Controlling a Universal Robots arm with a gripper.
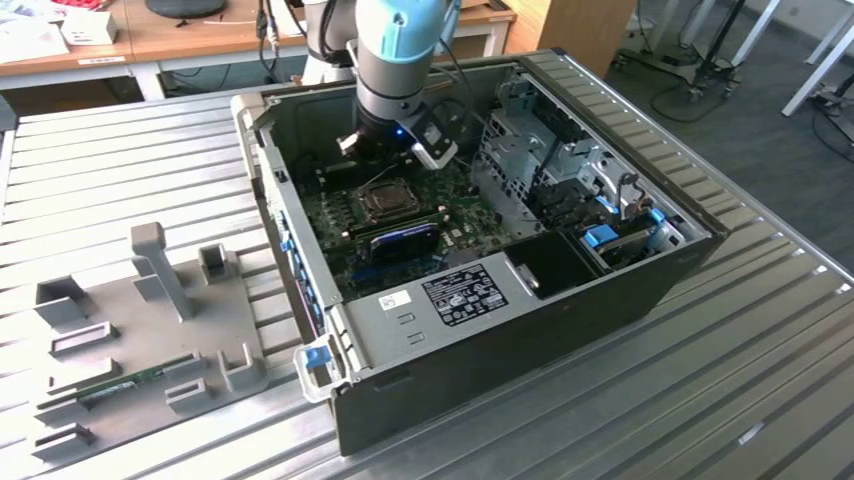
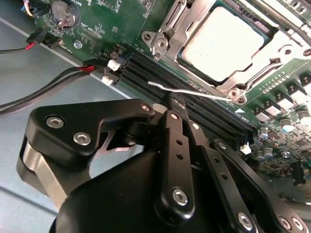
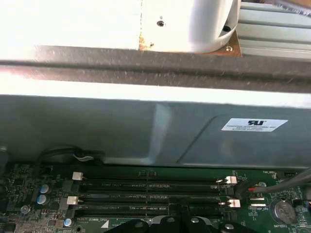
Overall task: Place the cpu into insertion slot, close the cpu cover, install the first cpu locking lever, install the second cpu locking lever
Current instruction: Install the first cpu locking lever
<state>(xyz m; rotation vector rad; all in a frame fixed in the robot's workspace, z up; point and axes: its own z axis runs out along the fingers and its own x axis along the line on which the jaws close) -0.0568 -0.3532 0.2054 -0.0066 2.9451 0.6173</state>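
1. My hand (image 2: 179,103) hangs low inside the open computer case (image 1: 627,270). My 2 fingers (image 2: 172,138) are drawn together side by side, with almost no gap left at the tips, and I have hold of nothing.
2. My fingertips sit just beside a thin silver locking lever (image 2: 194,91). It lies along the edge of the socket that faces me, over the long black memory slots (image 2: 155,68). I cannot tell whether I touch it.
3. The cpu (image 2: 226,43) sits in the insertion slot (image 1: 387,202), pale face up.
4. The cpu cover (image 2: 262,68) lies flat over it, and the chip shows through the square window in the cover's middle.
5. The green circuit board (image 2: 116,19) spreads around the socket. The memory slots run between my hand and the socket.
6. In the first wrist view the same slots lie in parallel rows with white latches (image 3: 77,177) at their ends. They sit just in front of the grey case wall (image 3: 121,131), which carries 1 white label (image 3: 254,124).
7. A round coin battery (image 2: 64,12) sits on the board well apart from the socket. Black and red cables (image 2: 48,82) plug in near the ends of the slots.
8. In the exterior view my arm (image 1: 400,60) reaches down into the case from above, and my hand hovers over the board close to the socket.
9. The case lies on a slatted metal worktop (image 1: 134,150). A grey fixture plate (image 1: 147,330) rests on the worktop at the exterior view's left of the case.
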